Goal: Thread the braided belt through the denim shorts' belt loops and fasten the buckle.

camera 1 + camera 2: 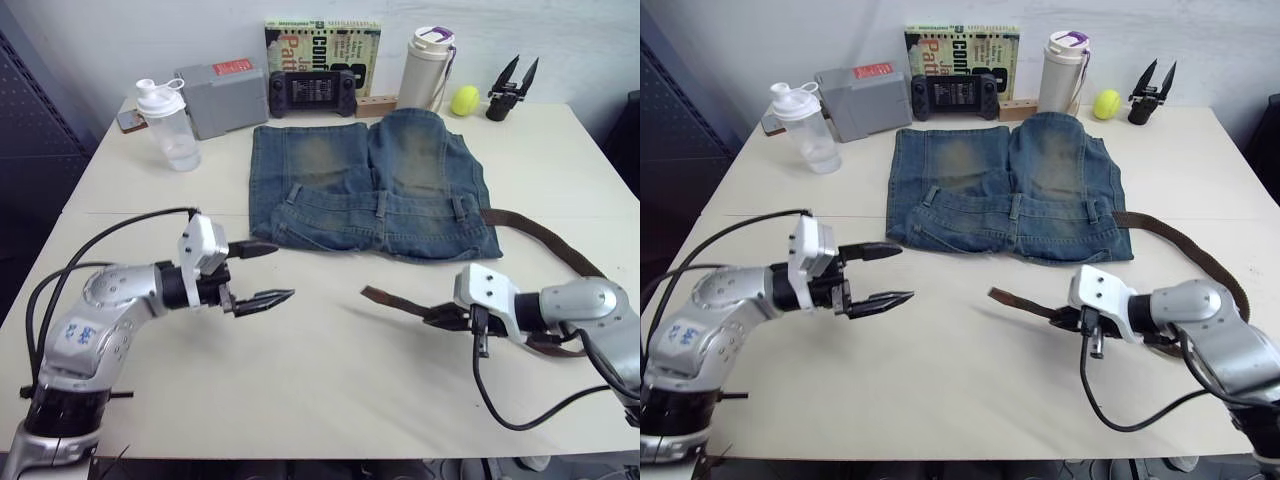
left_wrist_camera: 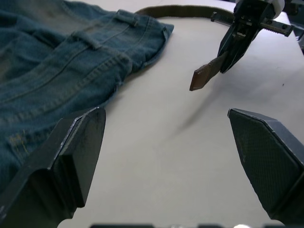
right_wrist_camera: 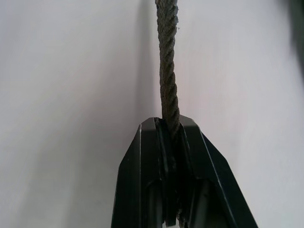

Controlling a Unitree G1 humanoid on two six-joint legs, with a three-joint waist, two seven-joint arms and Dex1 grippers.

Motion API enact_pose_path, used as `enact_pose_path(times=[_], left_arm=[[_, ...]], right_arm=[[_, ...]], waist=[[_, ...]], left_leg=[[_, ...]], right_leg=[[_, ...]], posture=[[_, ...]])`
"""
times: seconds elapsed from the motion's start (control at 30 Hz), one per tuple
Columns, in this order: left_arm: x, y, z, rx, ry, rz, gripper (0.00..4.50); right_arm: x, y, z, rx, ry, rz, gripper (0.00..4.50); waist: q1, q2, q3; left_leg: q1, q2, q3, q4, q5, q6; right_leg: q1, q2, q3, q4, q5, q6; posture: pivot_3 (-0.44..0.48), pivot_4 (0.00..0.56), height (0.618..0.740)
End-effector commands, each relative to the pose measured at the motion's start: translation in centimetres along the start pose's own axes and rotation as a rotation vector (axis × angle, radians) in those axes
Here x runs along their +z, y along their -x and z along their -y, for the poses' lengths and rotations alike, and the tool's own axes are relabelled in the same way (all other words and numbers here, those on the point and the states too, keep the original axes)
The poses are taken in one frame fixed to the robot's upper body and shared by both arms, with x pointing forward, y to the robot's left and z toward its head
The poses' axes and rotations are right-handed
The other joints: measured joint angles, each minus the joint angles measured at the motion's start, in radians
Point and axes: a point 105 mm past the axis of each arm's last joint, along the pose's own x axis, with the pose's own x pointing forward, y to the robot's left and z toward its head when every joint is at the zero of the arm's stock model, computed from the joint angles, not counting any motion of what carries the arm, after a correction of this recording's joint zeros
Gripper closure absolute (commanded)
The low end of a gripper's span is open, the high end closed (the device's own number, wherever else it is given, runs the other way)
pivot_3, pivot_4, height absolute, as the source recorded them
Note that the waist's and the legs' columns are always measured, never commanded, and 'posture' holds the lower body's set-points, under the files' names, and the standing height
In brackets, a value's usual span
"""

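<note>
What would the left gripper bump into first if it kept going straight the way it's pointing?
Probably the belt's tip, pinched in the right gripper. The open left gripper points across bare table toward it, with the shorts off to one side. Depth is hard to judge, so it might pass just beside the tip.

A lab-like test bench: plain white table [image 1: 330, 390] against a wall, assorted props along its back edge.

A flat, cream-coloured rectangular tabletop [image 1: 330, 390] stands against a plain, pale grey-white wall [image 1: 120, 30]. A dark perforated panel [image 1: 30, 130] stands at the table's left side. Lighting is even and diffuse.
</note>
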Motion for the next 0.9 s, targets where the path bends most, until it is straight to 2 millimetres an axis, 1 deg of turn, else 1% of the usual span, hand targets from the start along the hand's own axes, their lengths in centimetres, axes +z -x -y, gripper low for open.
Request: enact_pose_path(times=[0.03,0.13,0.23,0.47,0.5,0.53,0.57,0.6,0.67,0.73,0.77,0.8,0.83,0.9], left_arm=[[0.8,-3.5,1.4,-0.22,-0.033,0.028,0.0],[0.6,-4.6,2.4,-0.317,-0.031,0.018,0.0],[0.4,-5.1,2.5,-0.337,-0.032,0.018,0.0],[0.3,-5.6,2.5,-0.365,-0.029,0.015,0.0],[0.2,-5.7,2.6,-0.372,-0.033,0.014,0.42],[0.2,-5.7,2.7,-0.381,-0.037,0.01,0.57],[0.1,-5.8,2.7,-0.388,-0.044,0.004,0.97],[0.0,-5.8,2.7,-0.39,-0.048,0.002,1.18],[0.0,-5.8,2.8,-0.389,-0.045,0.005,1.81],[0.0,-5.8,2.8,-0.392,-0.048,0.003,2.78],[0.0,-5.8,2.8,-0.391,-0.048,0.003,3.02],[0.0,-5.8,2.9,-0.391,-0.05,0.002,3.45],[0.0,-5.8,2.8,-0.391,-0.053,0.0,3.7],[-0.1,-5.8,2.8,-0.388,-0.059,-0.004,4.42]], right_arm=[[4.1,-0.6,-1.2,0.069,0.099,0.086,4.49],[5.0,-1.0,-1.6,0.09,0.119,0.094,4.49],[5.7,-1.3,-2.2,0.106,0.129,0.104,4.49],[6.4,-1.3,-2.5,0.102,0.136,0.113,4.49],[6.4,-1.3,-2.5,0.101,0.137,0.113,4.5],[6.4,-1.3,-2.5,0.101,0.137,0.114,4.5],[6.5,-1.3,-2.5,0.1,0.137,0.114,4.5],[6.5,-1.3,-2.5,0.099,0.137,0.113,4.5],[6.5,-1.3,-2.5,0.098,0.138,0.112,4.5],[6.5,-1.3,-2.5,0.098,0.139,0.111,4.5],[6.5,-1.3,-2.5,0.098,0.139,0.111,4.5],[6.5,-1.3,-2.5,0.099,0.139,0.111,4.5],[6.4,-1.3,-2.5,0.099,0.138,0.11,4.5],[6.4,-1.3,-2.5,0.098,0.139,0.109,4.5]], waist=[[0.002,0.0,0.0],[0.0,0.0,0.0],[0.0,-0.001,0.0],[0.0,-0.001,0.0],[0.0,-0.001,0.0],[0.0,-0.001,0.0],[0.0,-0.001,0.0],[0.0,-0.001,0.0],[0.0,-0.001,0.0],[0.0,-0.001,0.0],[0.0,-0.001,0.0],[0.0,-0.001,0.001],[0.0,-0.001,0.001],[0.0,-0.001,0.001]], left_leg=[[0.0,-0.001,0.0,0.0,0.0,0.0],[-0.001,-0.002,0.0,0.001,0.0,0.0],[-0.001,-0.002,-0.001,0.001,0.0,0.0],[-0.001,-0.002,-0.001,0.001,0.0,0.0],[-0.001,-0.002,-0.001,0.001,0.0,0.0],[-0.001,-0.002,-0.001,0.001,0.0,0.0],[-0.001,-0.002,-0.001,0.001,0.0,0.0],[-0.001,-0.002,-0.001,0.001,0.0,0.0],[-0.001,-0.002,-0.002,0.001,0.0,0.0],[-0.001,-0.002,-0.002,0.001,0.0,0.0],[-0.001,-0.002,-0.002,0.001,0.0,0.0],[-0.001,-0.002,-0.002,0.001,0.0,0.0],[-0.001,-0.002,-0.002,0.001,0.0,0.0],[-0.001,-0.002,-0.002,0.001,0.0,0.0]], right_leg=[[0.0,0.0,0.0,0.0,0.0,0.0],[0.001,0.0,-0.001,-0.001,0.0,0.001],[0.0,0.0,-0.002,-0.001,0.0,0.001],[0.0,0.0,-0.002,0.0,0.0,0.001],[0.0,0.0,-0.002,0.0,0.0,0.001],[0.0,0.0,-0.002,-0.001,0.0,0.001],[0.0,0.0,-0.002,-0.001,0.0,0.001],[0.0,0.0,-0.002,-0.001,0.0,0.001],[0.0,0.0,-0.002,-0.001,0.0,0.001],[0.0,0.0,-0.002,-0.001,0.0,0.001],[0.0,0.0,-0.002,-0.001,0.0,0.001],[0.001,0.0,-0.002,-0.001,0.0,0.001],[0.001,0.0,-0.002,-0.001,0.0,0.001],[0.001,0.0,-0.002,-0.001,0.0,0.001]], posture=[[0.0,0.15,0.731],[0.0,0.15,0.731],[0.0,0.15,0.731],[0.0,0.15,0.731],[0.0,0.15,0.731],[0.0,0.15,0.731],[0.0,0.15,0.731],[0.0,0.15,0.731],[0.0,0.15,0.731],[0.0,0.15,0.731],[0.0,0.15,0.731],[0.0,0.15,0.731],[0.0,0.15,0.731],[0.0,0.15,0.731]])
